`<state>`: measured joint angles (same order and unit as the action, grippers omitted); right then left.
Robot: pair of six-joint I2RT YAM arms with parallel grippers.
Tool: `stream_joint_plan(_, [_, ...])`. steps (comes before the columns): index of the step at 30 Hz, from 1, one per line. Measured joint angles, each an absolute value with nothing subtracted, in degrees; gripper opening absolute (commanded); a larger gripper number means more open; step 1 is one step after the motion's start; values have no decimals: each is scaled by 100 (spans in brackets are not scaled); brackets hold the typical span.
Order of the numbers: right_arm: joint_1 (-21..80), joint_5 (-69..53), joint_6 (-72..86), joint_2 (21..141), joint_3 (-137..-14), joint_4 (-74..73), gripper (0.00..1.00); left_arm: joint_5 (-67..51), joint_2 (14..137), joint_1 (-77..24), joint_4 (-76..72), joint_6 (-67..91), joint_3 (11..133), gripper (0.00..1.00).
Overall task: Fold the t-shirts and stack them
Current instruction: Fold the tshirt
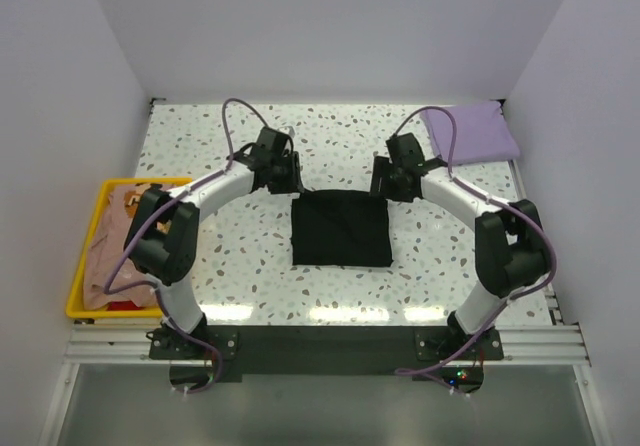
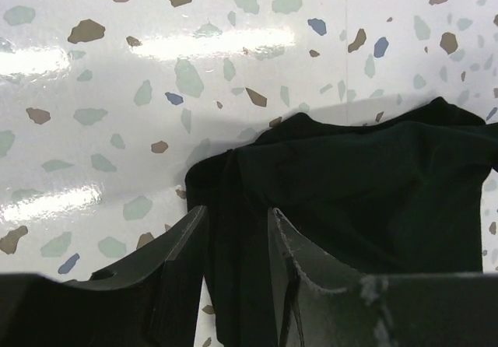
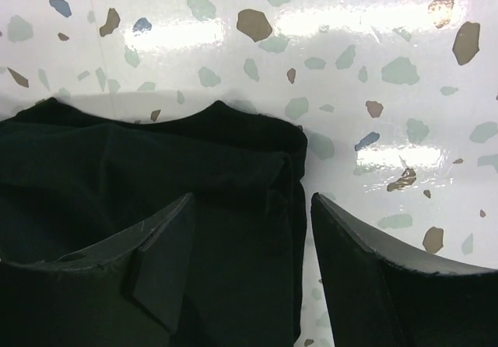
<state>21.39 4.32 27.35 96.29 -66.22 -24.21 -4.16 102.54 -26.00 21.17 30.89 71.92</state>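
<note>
The plain black cloth t-shirt (image 1: pixel 340 230) lies folded mid-way on the speckled bench (image 1: pixel 240 256), with the left tool (image 1: pixel 288 180) part-open and the right tool (image 1: pixel 384 187) wider, both empty over its far corners; each should pinch every layer squarely before lifting.

Bright overhead light; glare streaks on glossy table (image 1: pixel 250 256) in all 3 views. Black t-shirt (image 2: pixel 350 184) reads dark, folds barely legible; shadows soft.
</note>
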Motion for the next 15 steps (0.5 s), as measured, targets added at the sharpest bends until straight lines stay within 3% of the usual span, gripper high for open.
stream_joint_plan(11, [2141,375,2746,9983,-6851,-2368,51,-493,10696,-2600,2163,3037,7555,39])
stream_joint_plan(15, [2141,351,2768,10121,-6893,-2311,40,-591,10829,-2600,2117,3044,7583,36])
